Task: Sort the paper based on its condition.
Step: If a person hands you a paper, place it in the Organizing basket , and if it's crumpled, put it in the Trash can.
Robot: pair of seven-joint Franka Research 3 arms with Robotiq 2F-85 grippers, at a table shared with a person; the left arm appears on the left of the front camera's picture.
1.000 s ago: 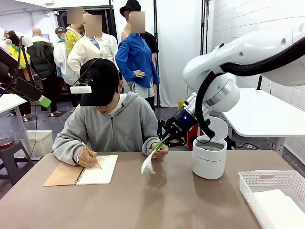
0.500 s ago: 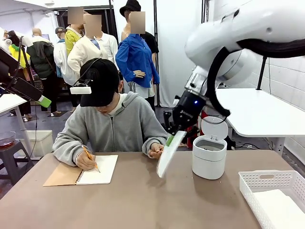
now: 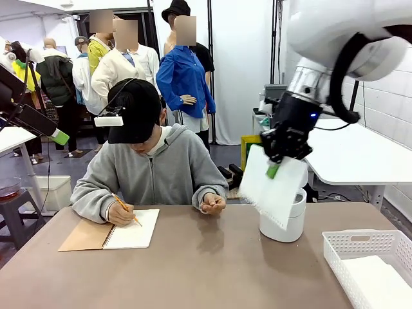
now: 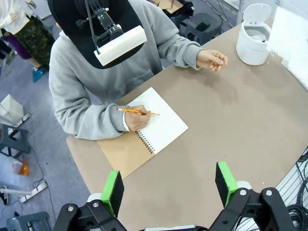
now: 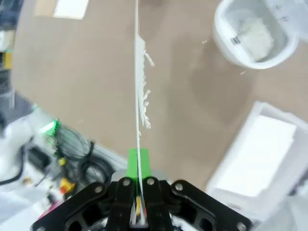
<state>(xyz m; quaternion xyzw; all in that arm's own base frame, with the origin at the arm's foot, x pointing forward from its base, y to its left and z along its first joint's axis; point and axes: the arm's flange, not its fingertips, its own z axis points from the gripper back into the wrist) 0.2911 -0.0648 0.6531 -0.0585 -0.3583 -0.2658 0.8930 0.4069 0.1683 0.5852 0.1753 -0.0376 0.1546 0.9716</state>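
- Front view: my right gripper (image 3: pixel 273 168) is up over the right part of the table (image 3: pixel 206 277), jaws pressed together on the top edge of one flat sheet (image 3: pixel 270 193). The sheet hangs tilted from the green pads, its lower edge ragged, in front of the one white bin (image 3: pixel 277 235).
- Front view, counted: one white basket (image 3: pixel 360 237) at the table's right end with flat white paper (image 3: pixel 380 283) lying in it; I cannot tell how many pieces. One spiral notebook (image 3: pixel 132 228) lies open before the person, whose one hand (image 3: pixel 118 215) holds one pencil (image 3: pixel 125 207) on the page. The other hand (image 3: pixel 212 205) rests closed on the table.
- Left wrist view: my left gripper (image 4: pixel 168 185) hangs high above the table, jaws wide apart, touching and holding nothing. Below I see the notebook, the writing hand, the closed hand and the bin, which is near the closed hand.
- Right wrist view: my jaws are clamped on the sheet, seen edge-on as a thin white line running up from between the pads, its torn fringe showing. The bin below holds one crumpled wad (image 5: pixel 255 33). The basket with its flat paper is just beside the bin, apart from it.
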